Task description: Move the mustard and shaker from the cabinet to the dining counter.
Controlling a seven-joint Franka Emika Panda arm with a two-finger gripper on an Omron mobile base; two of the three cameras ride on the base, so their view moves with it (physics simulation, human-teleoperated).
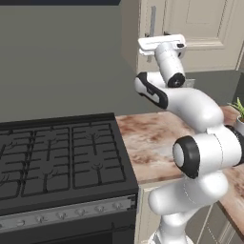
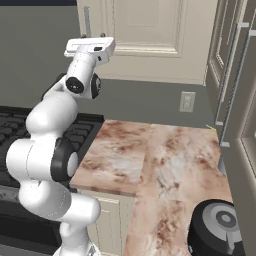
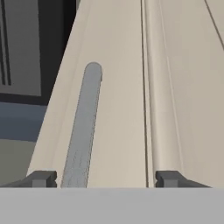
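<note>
A: Gripper [image 3: 103, 178] state?

B: Jaws spread wide, nothing pinched. In the hand view the two dark fingertips [image 3: 41, 178] stand far apart at the bottom, and the handle [image 3: 83, 131] of the cabinet [image 3: 118, 87] runs up between them, nearer the left tip than the right. No contact visible between tips and the grey bar.

A: Where does the cabinet sit against the jaws?

B: Directly ahead of them. Door is closed; its beige panelled face spans the space between and beyond both tips. In the left base view the white hand [image 1: 162, 44] is raised level with the lower end of the vertical handle [image 1: 153, 21], right at the cabinet [image 1: 200, 24] door.

A: Mustard, shaker?

B: Cannot tell; the closed door hides whatever is inside.

A: Below the jaws?

B: Well beneath them, a black stove [image 1: 52, 157] adjoining a short marbled counter [image 2: 150, 155]. A potted plant [image 1: 238, 112] stands at that counter's far right edge.
</note>
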